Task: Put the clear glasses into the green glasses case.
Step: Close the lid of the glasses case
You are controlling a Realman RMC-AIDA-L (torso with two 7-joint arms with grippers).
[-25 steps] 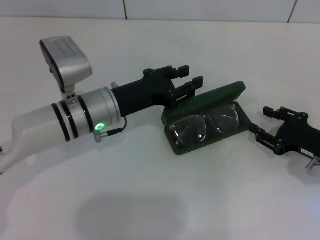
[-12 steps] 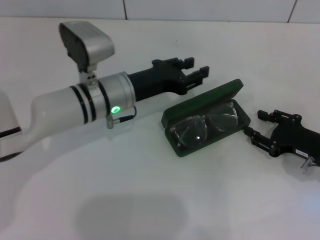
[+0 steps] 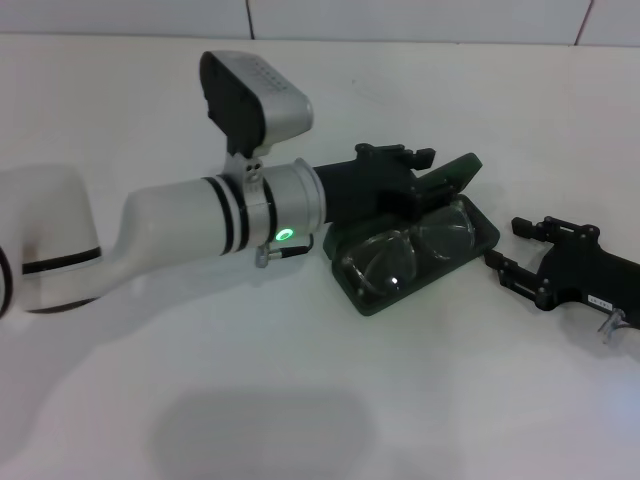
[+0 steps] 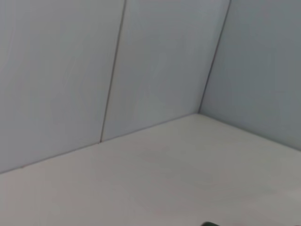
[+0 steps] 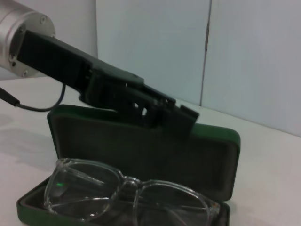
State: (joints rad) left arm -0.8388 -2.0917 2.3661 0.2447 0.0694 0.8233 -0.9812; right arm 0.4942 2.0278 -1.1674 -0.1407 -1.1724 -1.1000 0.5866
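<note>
Your left hand (image 3: 418,172) is reaching across the white table (image 3: 300,380) and sitting at the raised lid of the green glasses case (image 3: 478,236), with its black fingers up against the lid's upper edge. From the right wrist view the same left hand (image 5: 181,117) is lying over the front of the lid's dark lining, near the lid's rim, but you cannot tell whether its fingers are parted or pressed together, nor whether they are actually pinching the lid. The green glasses case (image 5: 141,155) is standing open, with the lid tilted up and back behind the tray. The clear glasses (image 3: 410,250) are lying inside the lower tray, lenses facing up, with the frame running along the length of the case. In the right wrist view the clear glasses (image 5: 122,195) are resting in the tray just in front of the lid. Your right hand (image 3: 515,250) is waiting on the right side of the table, just beside the right end of the case and not touching it, with its two fingers spread apart and nothing between them. The left wrist view is showing only pale wall panels and bare table.
</note>
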